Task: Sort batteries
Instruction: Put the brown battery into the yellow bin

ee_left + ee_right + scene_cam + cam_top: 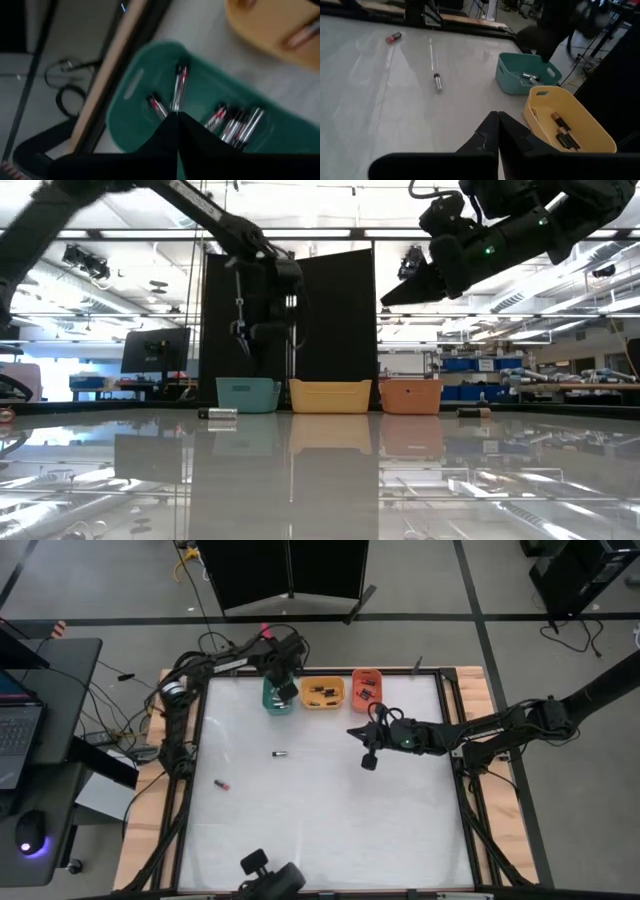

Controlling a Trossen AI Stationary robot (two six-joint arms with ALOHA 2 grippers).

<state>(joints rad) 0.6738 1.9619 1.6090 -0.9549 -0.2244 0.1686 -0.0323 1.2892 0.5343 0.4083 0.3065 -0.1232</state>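
Three trays stand in a row at the table's far edge: green (277, 698), orange-yellow (322, 692) and red (367, 687). My left gripper (176, 116) hangs shut just above the green tray (150, 90), where several silvery, red-banded batteries (235, 124) lie. It shows above that tray in the high view (284, 688) and the low view (243, 337). My right gripper (498, 116) is shut and empty, high over the table's middle right (354, 732). A dark-and-silver battery (280, 753) and a red one (221, 783) lie on the table.
The orange-yellow tray (565, 122) holds a few dark batteries; the red tray holds some too. Cables and a wooden frame (150, 800) border the white table. A small dark object (473, 412) lies by the red tray. Open table surface spreads toward the near edge.
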